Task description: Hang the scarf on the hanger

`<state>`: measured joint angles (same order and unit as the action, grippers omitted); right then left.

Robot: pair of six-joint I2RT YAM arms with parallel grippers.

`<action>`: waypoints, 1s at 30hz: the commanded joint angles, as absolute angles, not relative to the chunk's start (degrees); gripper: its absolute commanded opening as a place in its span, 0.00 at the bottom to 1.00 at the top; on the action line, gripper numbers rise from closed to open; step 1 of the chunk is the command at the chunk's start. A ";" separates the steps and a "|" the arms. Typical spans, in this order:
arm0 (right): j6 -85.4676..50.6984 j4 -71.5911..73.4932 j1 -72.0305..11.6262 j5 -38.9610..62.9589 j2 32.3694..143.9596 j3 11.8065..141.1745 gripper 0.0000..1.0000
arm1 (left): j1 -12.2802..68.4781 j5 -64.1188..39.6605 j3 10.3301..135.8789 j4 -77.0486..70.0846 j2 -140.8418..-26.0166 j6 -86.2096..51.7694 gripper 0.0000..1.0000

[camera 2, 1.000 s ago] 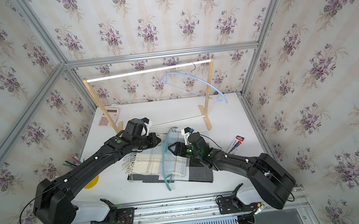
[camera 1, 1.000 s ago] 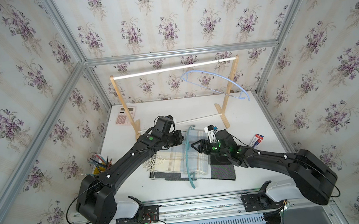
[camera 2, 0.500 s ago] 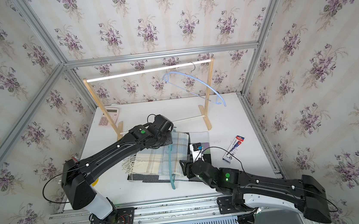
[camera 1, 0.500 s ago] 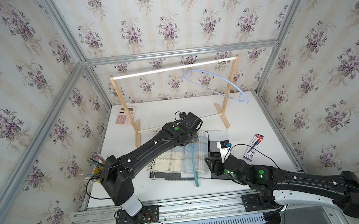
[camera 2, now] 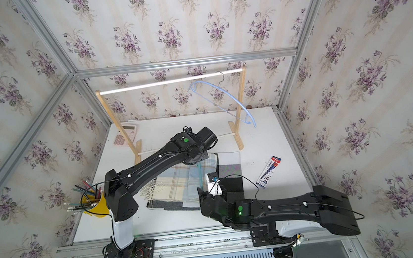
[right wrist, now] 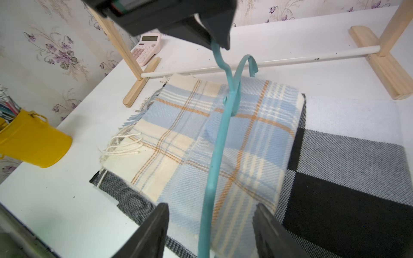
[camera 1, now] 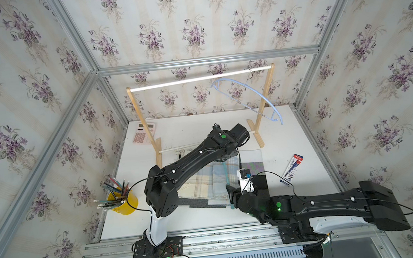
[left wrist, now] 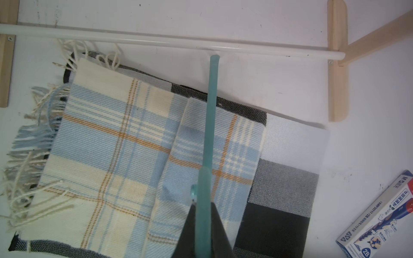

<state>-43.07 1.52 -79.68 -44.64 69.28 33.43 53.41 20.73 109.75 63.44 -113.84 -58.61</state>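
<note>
The left pincer (left wrist: 203, 208) is clamped on a teal plastic hanger (right wrist: 221, 138) above the folded blue-and-cream plaid scarf (right wrist: 169, 143). The right pincer (right wrist: 211, 207) stands apart, straddling the hanger's lower end without touching it. The white bench (right wrist: 55, 189) lies bare beyond the scarf's fringed edge.

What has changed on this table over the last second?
The right gripper pulled back toward the table's near edge and now sits open astride the teal hanger. The left gripper, still shut on that hanger, shifted across the plaid scarf toward the wooden rack. The scarf stayed flat on the checked mat.
</note>
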 commanded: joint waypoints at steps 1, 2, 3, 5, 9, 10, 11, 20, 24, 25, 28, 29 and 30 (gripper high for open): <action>-43.31 1.65 -77.92 -47.32 74.56 36.65 0.63 | 53.35 21.31 110.74 65.54 -114.79 -59.78 0.00; -43.76 1.33 -77.06 -47.07 76.22 37.32 0.62 | 53.35 21.11 110.74 65.34 -114.86 -59.76 0.00; -44.13 1.29 -76.13 -46.75 77.61 37.89 0.61 | 53.42 20.97 110.74 65.24 -114.89 -59.71 0.00; -44.36 1.06 -74.61 -46.63 80.58 39.04 0.57 | 53.44 20.85 110.75 65.20 -114.96 -59.60 0.00; -46.18 -1.91 -73.06 -48.00 84.72 41.21 0.48 | 53.44 20.54 111.28 65.38 -115.37 -59.59 0.00; -46.30 -1.94 -72.78 -48.13 85.25 41.40 0.46 | 53.44 20.38 111.49 65.49 -115.48 -59.50 0.00; -46.32 -1.96 -72.58 -48.20 85.66 41.59 0.43 | 53.48 20.15 111.62 65.48 -115.60 -59.46 0.00; -47.98 -5.34 -70.70 -47.81 87.85 43.18 0.13 | 53.44 18.11 111.54 64.70 -115.68 -58.51 0.00; -48.90 -5.08 -69.13 -45.09 86.14 41.91 0.00 | 53.35 16.72 111.57 64.97 -114.51 -56.50 0.21; -49.09 -5.03 -68.88 -44.68 85.56 41.67 0.00 | 53.31 16.44 111.57 65.17 -113.94 -55.49 0.33; -49.57 -5.45 -68.22 -43.95 84.05 41.21 0.00 | 53.16 15.71 110.62 65.51 -110.24 -51.51 0.72; -49.77 -5.54 -68.06 -43.69 83.44 40.92 0.00 | 52.91 15.19 109.54 65.04 -108.14 -50.04 0.84; -50.01 -5.49 -67.89 -43.32 82.79 40.54 0.00 | 52.79 14.97 108.24 64.59 -105.96 -48.59 0.91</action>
